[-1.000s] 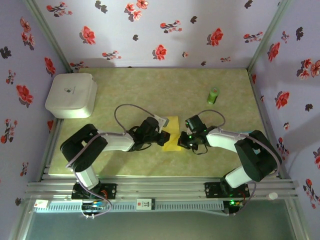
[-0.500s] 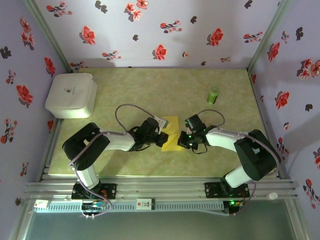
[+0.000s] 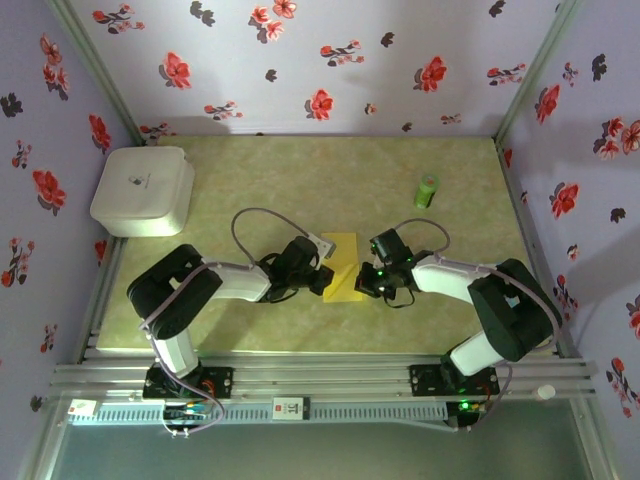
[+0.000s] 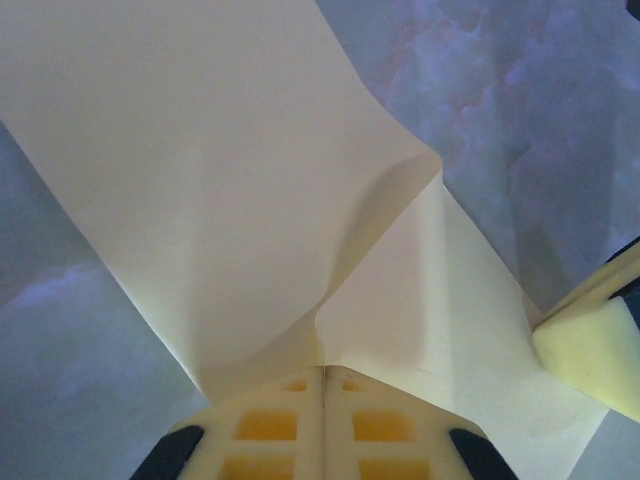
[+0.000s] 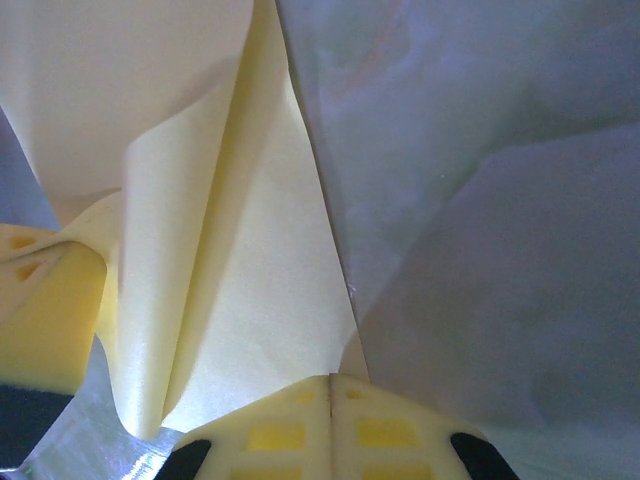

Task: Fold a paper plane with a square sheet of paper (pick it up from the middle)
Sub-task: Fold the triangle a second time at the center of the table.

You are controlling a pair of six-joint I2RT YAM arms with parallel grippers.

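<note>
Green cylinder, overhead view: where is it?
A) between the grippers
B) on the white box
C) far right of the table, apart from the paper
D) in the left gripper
C: the green cylinder stands alone at the far right, clear of the yellow paper.

Item: square sheet of paper (image 3: 341,262), thin, bright yellow.
Shape: partly folded, with one creased flap lifted and curling.
Place: middle of the bench (image 3: 300,180), nearer its front edge.
Hold: pinched at opposite edges by left claw (image 4: 322,375) and right claw (image 5: 330,380).
</note>
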